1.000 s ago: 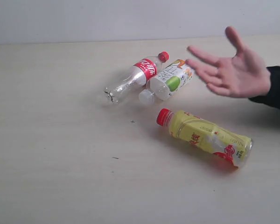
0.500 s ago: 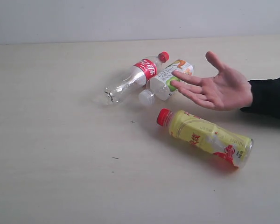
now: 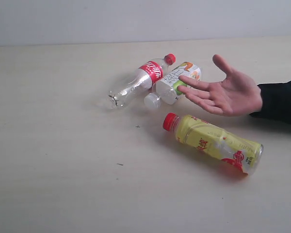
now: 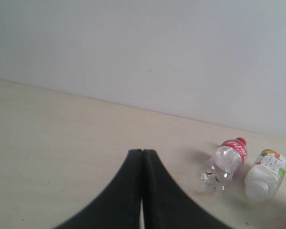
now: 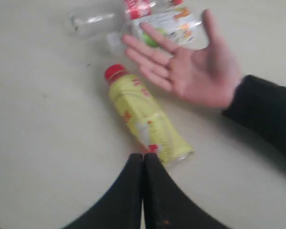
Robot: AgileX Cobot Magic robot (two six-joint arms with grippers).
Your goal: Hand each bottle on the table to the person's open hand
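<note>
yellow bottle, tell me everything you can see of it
The yellow bottle looks like plastic, with a red cap, red print on its wrap and a clear base. It lies on its side on the table, capped, apart from the open hand. Only the table touches it.

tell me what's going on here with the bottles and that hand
Three bottles lie on their sides on the table: a red-labelled clear bottle, a fruit-labelled bottle touching it, and a yellow red-capped bottle apart from them. A person's open hand waits palm up beside them. The left gripper and right gripper are both shut and empty, off the bottles, so nothing has been picked up yet.
</note>
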